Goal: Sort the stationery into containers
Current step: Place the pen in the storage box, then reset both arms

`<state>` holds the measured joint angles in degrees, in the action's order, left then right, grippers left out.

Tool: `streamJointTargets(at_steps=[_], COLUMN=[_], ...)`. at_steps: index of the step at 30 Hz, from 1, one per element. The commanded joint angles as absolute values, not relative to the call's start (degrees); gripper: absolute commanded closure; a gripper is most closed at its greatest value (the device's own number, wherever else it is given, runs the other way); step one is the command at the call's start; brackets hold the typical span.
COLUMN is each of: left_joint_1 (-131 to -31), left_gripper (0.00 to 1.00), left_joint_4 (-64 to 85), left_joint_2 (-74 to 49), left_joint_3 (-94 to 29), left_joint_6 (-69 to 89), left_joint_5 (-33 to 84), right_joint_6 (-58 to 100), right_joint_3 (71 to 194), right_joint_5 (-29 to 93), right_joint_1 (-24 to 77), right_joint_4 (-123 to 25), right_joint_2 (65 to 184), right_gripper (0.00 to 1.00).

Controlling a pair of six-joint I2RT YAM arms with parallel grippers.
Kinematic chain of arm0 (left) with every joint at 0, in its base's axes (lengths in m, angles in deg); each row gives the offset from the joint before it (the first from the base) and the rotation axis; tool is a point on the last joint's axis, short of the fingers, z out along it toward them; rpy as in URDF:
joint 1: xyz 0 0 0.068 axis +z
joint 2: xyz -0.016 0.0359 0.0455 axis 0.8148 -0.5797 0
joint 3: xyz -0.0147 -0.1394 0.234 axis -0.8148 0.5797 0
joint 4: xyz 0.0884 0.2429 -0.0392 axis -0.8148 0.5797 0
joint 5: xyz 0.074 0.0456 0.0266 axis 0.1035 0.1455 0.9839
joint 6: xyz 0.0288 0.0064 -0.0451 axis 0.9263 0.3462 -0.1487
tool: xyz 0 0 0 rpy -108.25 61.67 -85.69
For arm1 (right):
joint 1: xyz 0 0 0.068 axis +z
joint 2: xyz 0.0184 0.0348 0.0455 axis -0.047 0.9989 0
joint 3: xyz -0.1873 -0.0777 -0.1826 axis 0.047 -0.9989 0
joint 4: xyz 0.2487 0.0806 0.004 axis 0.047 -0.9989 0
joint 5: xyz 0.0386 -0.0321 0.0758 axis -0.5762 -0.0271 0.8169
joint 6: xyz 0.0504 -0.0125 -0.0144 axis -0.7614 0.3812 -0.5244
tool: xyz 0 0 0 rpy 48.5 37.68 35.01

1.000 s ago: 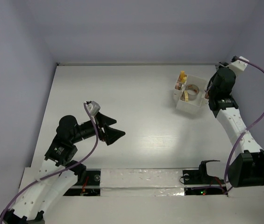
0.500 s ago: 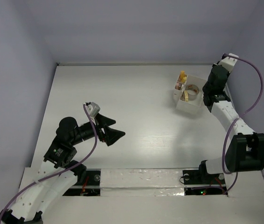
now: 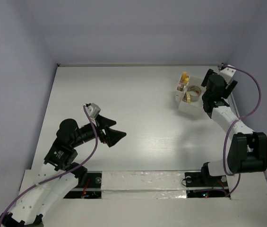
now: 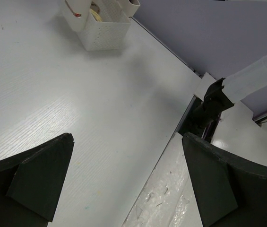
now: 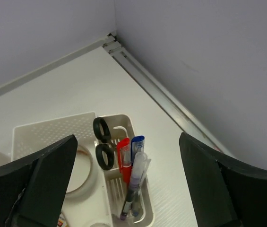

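Swings right gripper in closer above organizer, jaws wide, empty. Shows scissors, red pen, blue pen upright in end slot. Keeps left gripper wide, unmoved over table.

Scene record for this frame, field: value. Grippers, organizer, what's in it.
left gripper: open, empty, above bare table, well away from organizer
right gripper: open, empty, by organizer's right side
organizer: far right of table, near back corner
narrow slot: scissors, red pen, blue pen, all standing on end
wide compartment: tape roll
left compartments: yellow item, type unclear
outside organizer: no stationery visible in top view
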<state>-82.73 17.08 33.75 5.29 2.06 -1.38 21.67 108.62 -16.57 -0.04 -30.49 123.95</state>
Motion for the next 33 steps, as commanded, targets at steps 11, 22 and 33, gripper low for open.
streamJointTargets(at_steps=[11,22,33], left_joint_1=[-78.74,-75.40,-75.40], left_gripper=[0.01,0.01,0.01], left_joint_4=[15.84,16.45,13.91], left_joint_2=[33.17,34.14,33.35], left_joint_3=[4.76,1.51,-10.00], left_joint_6=[3.00,5.82,3.89], left_joint_5=[0.07,7.35,16.94], right_joint_6=[6.91,-9.42,-6.02], right_joint_3=[119.00,104.15,107.56], right_joint_5=[3.84,52.46,52.92], right_joint_1=[-0.14,-0.14,-0.14], right_joint_4=[-46.74,-38.94,-47.63], right_joint_2=[108.96,89.20,72.51], right_gripper=[0.00,0.00,0.00])
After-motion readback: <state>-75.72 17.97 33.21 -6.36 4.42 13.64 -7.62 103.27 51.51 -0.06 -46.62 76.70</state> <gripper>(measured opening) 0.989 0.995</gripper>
